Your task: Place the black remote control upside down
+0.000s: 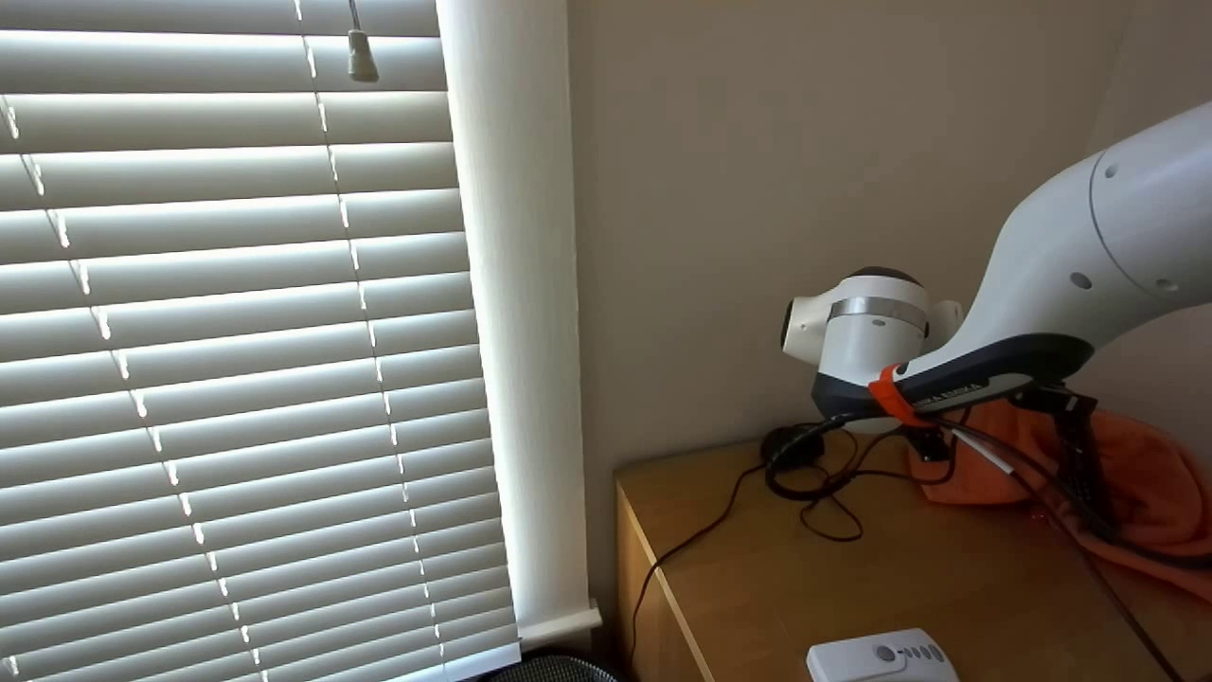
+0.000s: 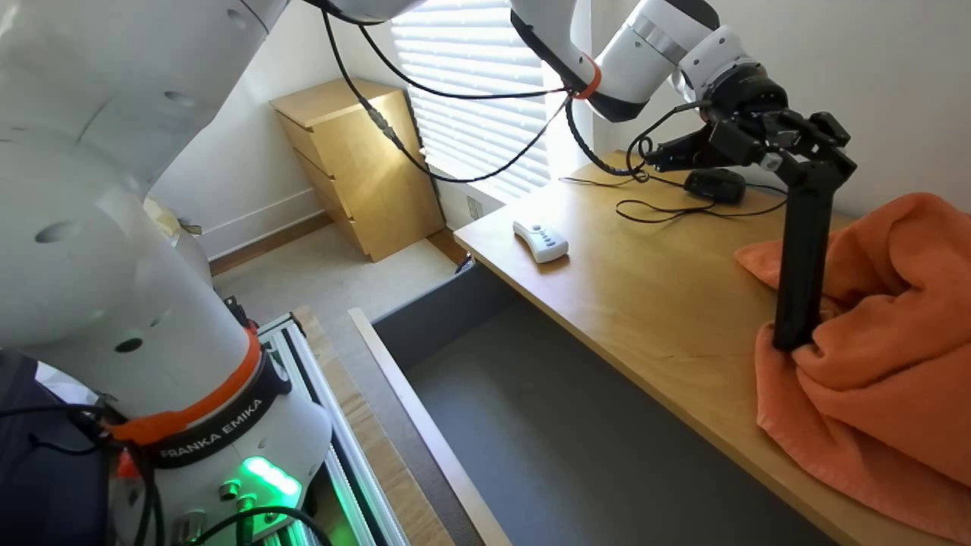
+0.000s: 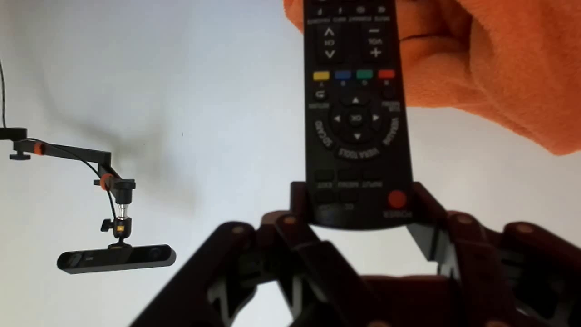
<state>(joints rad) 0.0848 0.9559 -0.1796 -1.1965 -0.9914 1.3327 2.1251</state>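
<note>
The black remote [image 3: 356, 116] looks plastic (matt), the cloth [image 2: 891, 364] fuzzy.

- Daylight comes through the blinds [image 1: 237, 284] in both exterior views, near white in places.
- In an exterior view the wall [image 1: 776, 170] beside them is dim.
- The desk [image 2: 660, 296] shines palest toward its corner nearest the blinds, where the white remote [image 2: 541, 241] drops a small shadow.
- Under the desk's long edge, the drawer [image 2: 546, 432] lies in grey shade.
- A lamp [image 2: 271, 476] on my base [image 2: 174, 489] glares green, almost white at its centre.
- In the wrist view, a bright, pale background [image 3: 236, 113] with soft shadows leaves my gripper [image 3: 361, 204] dark and slightly blurred; the black remote [image 3: 357, 136] is dark too, its lettering faint near my grip.
</note>
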